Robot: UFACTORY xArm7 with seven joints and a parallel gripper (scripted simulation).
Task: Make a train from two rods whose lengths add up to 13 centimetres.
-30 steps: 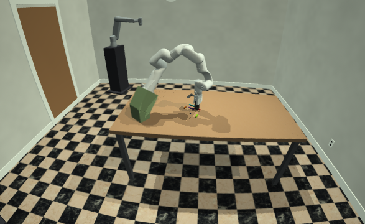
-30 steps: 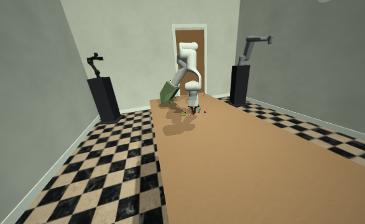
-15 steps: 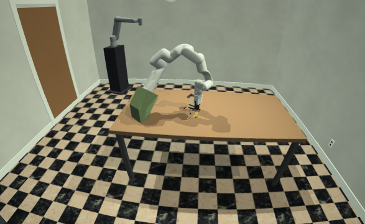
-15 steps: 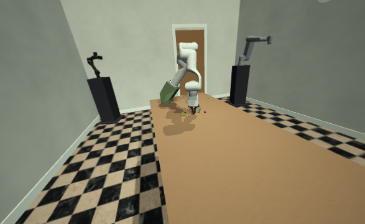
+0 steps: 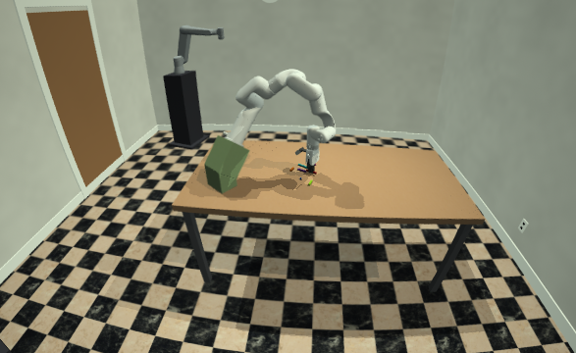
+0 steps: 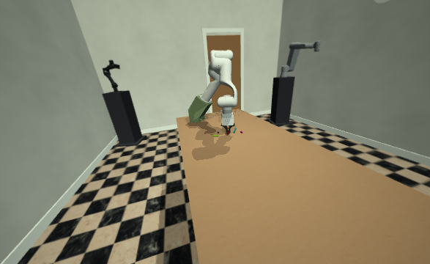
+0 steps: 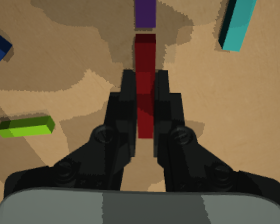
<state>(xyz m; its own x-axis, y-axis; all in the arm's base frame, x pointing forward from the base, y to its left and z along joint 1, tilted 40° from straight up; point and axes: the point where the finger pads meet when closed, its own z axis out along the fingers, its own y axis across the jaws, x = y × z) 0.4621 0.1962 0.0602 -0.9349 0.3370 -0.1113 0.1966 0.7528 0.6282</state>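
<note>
In the wrist view my gripper (image 7: 145, 89) is shut on a red rod (image 7: 144, 83), which lies along the view's vertical. A turquoise rod (image 7: 243, 4) lies slanted at the upper right. A lime rod (image 7: 26, 125) lies at the left and a small blue rod (image 7: 0, 48) at the far left. In the top view the gripper (image 5: 311, 169) is down among the rods on the table.
A green box (image 5: 225, 164) holds the arm's base at the table's left side. An orange rod (image 5: 291, 169) lies left of the cluster. A magenta rod (image 6: 241, 131) lies to the right of the gripper in the exterior view.
</note>
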